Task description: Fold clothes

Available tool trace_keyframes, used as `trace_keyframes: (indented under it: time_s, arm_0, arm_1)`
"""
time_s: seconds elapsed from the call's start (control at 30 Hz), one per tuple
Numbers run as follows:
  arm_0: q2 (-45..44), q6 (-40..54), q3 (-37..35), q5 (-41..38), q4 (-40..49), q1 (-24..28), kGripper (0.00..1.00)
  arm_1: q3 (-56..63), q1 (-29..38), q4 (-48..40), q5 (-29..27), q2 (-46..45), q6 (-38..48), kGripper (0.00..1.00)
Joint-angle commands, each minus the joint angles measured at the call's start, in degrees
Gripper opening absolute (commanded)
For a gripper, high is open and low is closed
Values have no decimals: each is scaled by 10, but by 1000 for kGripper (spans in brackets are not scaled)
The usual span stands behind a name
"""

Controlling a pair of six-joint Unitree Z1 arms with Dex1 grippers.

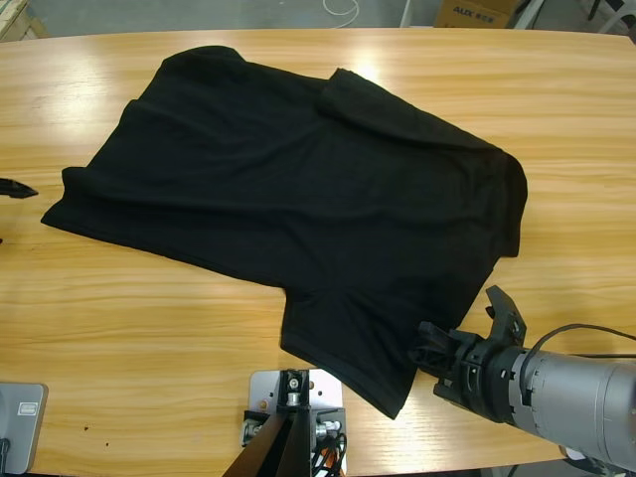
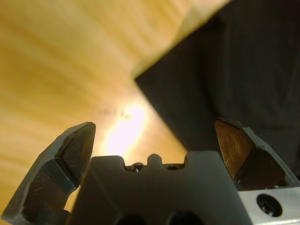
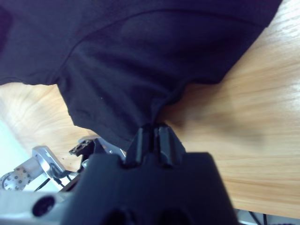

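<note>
The clothes are one black shirt (image 1: 298, 189) lying spread and slightly rumpled across the middle of the wooden table (image 1: 576, 119). A sleeve points toward the near edge. My right gripper (image 1: 424, 355) comes in from the lower right and is shut on the sleeve's edge. In the right wrist view the jaws (image 3: 151, 132) pinch a fold of the shirt (image 3: 140, 56), which pulls into a crease. My left gripper (image 1: 14, 188) shows only as a black tip at the far left edge, apart from the shirt's left corner. It stands open (image 2: 154, 125), with a corner of the shirt (image 2: 225, 70) ahead.
Bare wood surrounds the shirt on all sides, widest at the right and near left. Beyond the table's far edge are a cardboard box (image 1: 477, 12) and a white cable (image 1: 343, 8) on the floor.
</note>
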Motion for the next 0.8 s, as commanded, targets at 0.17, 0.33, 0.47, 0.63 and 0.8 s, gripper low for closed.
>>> trace_keyframes:
  time_s: [0.17,0.33,0.47,0.63,0.8]
  arm_0:
    - [172,-6,68,-82,-183,40,1000]
    - [202,1,81,-124,-257,55,1000]
    - [211,1,92,-173,-260,55,1000]
    - [174,-1,119,-165,-219,60,1000]
    - [86,0,94,-95,-141,69,1000]
  arm_1:
    - [28,4,-37,24,27,-3,0]
    - [35,4,-44,26,27,-2,0]
    - [34,4,-51,28,34,1,0]
    - [34,4,-57,27,41,3,0]
    - [39,4,-62,29,41,2,0]
